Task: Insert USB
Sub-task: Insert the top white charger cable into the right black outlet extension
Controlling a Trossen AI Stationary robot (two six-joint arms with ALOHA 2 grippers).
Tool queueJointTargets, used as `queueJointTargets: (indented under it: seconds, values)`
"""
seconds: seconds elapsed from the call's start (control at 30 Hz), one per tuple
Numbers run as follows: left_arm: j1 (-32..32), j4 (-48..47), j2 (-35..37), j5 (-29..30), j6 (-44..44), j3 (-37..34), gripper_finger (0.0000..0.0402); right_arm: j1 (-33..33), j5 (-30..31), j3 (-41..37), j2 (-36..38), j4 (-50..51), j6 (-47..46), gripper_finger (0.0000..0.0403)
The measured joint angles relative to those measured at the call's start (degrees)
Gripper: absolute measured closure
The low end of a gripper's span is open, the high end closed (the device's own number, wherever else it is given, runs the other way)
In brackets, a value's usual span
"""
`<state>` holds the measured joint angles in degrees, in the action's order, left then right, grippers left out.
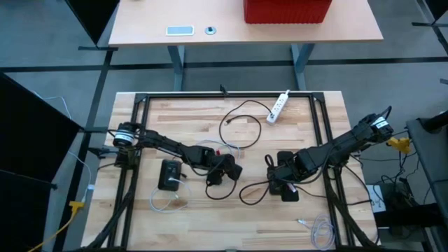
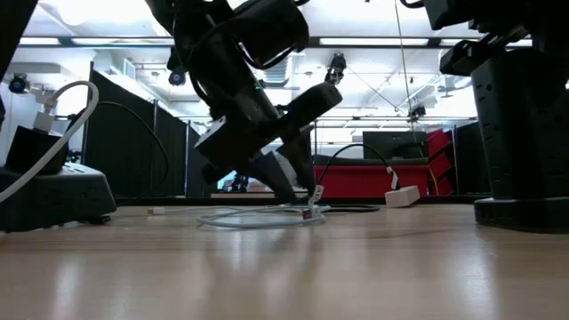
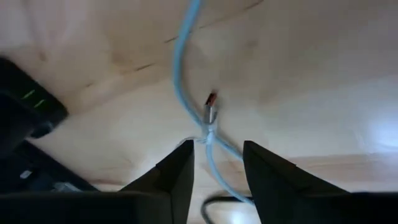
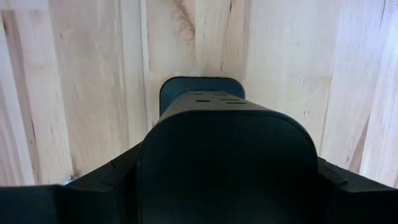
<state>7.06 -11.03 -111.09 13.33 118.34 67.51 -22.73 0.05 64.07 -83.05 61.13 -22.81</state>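
USB plug (image 3: 211, 114) lies on the wooden worktop (image 1: 210, 231) near its middle, on the end of a pale blue cable (image 3: 180, 68); the left gripper (image 3: 216, 163) hangs tilted just above it, fingers (image 3: 181, 171) spread, cable running between them, nothing pinched; the right gripper (image 1: 285, 183) sits low over a black box-like device (image 4: 217, 134) right of centre (whether its fingers are spread or pinching, cannot tell); a white power strip (image 1: 279, 106) lies at the far edge, well apart.
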Motion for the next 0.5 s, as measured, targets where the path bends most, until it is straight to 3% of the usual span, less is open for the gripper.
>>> queueJointTargets:
  seconds: [0.23, 0.5]
  values:
    - [-0.1, 1.6, -0.3, -3.0, 1.7, 0.3, 0.0294, 0.0, 0.0, 0.0, 0.0, -0.1, -0.1, 0.0139]
    - [-1.3, -0.4, -3.8, -1.7, 6.7, 2.4, 0.0289, 0.0, 0.0, 0.0, 0.0, -0.3, -1.3, 0.0139]
